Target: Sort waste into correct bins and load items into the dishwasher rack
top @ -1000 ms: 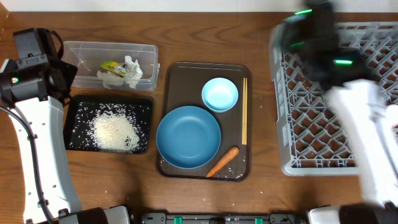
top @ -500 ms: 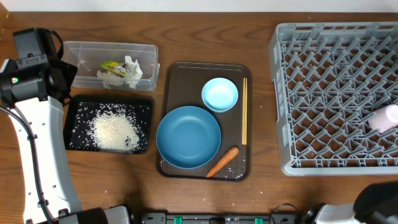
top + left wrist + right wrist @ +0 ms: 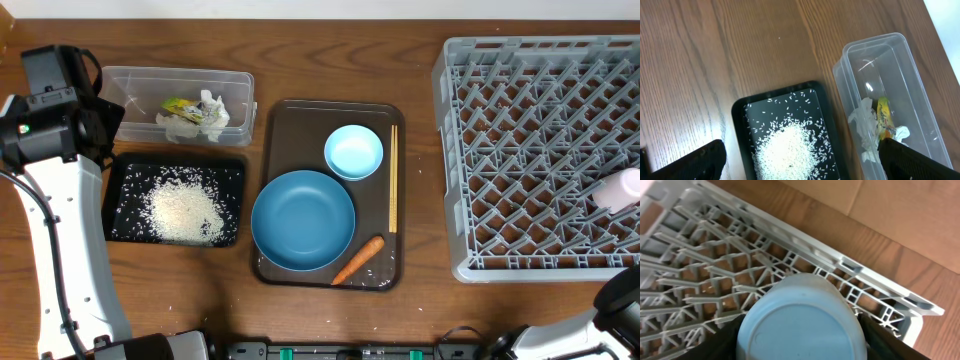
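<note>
The light-blue cup (image 3: 802,317) is bottom-up between my right gripper's (image 3: 801,342) fingers, which close on its sides, over the grey dishwasher rack's (image 3: 715,255) corner. From overhead another, pale pink cup (image 3: 620,189) is at the rack's (image 3: 530,150) right edge. My left gripper (image 3: 800,162) is open and empty above the black tray (image 3: 740,130) of rice (image 3: 790,150). The clear tub (image 3: 130,80) holds crumpled paper (image 3: 185,122) and a yellow-green wrapper (image 3: 180,104). The blue dish (image 3: 302,220), light-blue bowl (image 3: 353,152), chopsticks (image 3: 393,180) and carrot (image 3: 358,259) lie on the brown tray (image 3: 285,120).
A few loose rice grains (image 3: 165,310) lie on the wooden table near the front left. My left arm (image 3: 60,200) runs along the left edge beside the bins. The rack fills the right side of the table.
My right arm swept off from above the rack to the lower right corner of the overhead view. The pale pink cup now shows at the rack's right edge. The left arm has not moved.
</note>
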You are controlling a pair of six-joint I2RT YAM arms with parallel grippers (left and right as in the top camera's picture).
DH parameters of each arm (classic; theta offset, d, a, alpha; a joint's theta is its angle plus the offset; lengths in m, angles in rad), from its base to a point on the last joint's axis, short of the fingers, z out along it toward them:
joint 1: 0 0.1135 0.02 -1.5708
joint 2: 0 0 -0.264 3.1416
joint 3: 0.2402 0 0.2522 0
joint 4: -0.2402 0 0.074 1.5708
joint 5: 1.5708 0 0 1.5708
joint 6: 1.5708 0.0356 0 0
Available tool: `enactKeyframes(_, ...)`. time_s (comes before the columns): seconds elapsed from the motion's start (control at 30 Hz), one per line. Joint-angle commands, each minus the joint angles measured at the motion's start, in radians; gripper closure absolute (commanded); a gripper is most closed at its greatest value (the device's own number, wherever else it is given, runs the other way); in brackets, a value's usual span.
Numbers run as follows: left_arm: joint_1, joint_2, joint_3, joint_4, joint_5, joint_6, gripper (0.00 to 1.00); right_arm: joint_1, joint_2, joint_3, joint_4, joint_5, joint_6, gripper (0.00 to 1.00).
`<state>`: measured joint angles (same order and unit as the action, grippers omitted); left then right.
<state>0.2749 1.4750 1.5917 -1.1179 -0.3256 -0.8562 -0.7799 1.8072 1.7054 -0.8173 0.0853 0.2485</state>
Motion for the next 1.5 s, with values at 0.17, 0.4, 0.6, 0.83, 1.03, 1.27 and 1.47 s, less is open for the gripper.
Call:
enactKeyframes(0.17,0.005,0.003,-0.004,-0.002,-0.024,0.013,0.01,-0.014,0.043,0.002,0.002,-0.008,-0.022,0.26)
enactKeyframes(0.4,0.005,0.003,-0.004,-0.002,-0.024,0.013,0.01,-0.011,0.042,0.002,-0.014,-0.035,-0.018,0.14)
enactKeyframes(0.6,0.005,0.003,-0.004,-0.002,-0.024,0.013,0.01,0.001,-0.031,0.002,-0.004,-0.255,0.011,0.14)
enactKeyframes(0.83,0.005,0.003,-0.004,-0.002,-0.024,0.013,0.01,0.129,-0.200,0.002,0.021,-0.559,0.023,0.14)
enactKeyframes(1.03,0.005,0.003,-0.004,-0.002,-0.024,0.013,0.00,0.402,-0.272,0.002,-0.010,-0.612,-0.053,0.15)
enactKeyframes(1.27,0.005,0.003,-0.004,-0.002,-0.024,0.013,0.00,0.834,-0.197,0.000,-0.026,-0.377,-0.085,0.25)
enactKeyframes(1.47,0.005,0.003,-0.004,-0.002,-0.024,0.013,0.00,1.110,-0.014,0.000,0.004,-0.174,0.038,0.35)
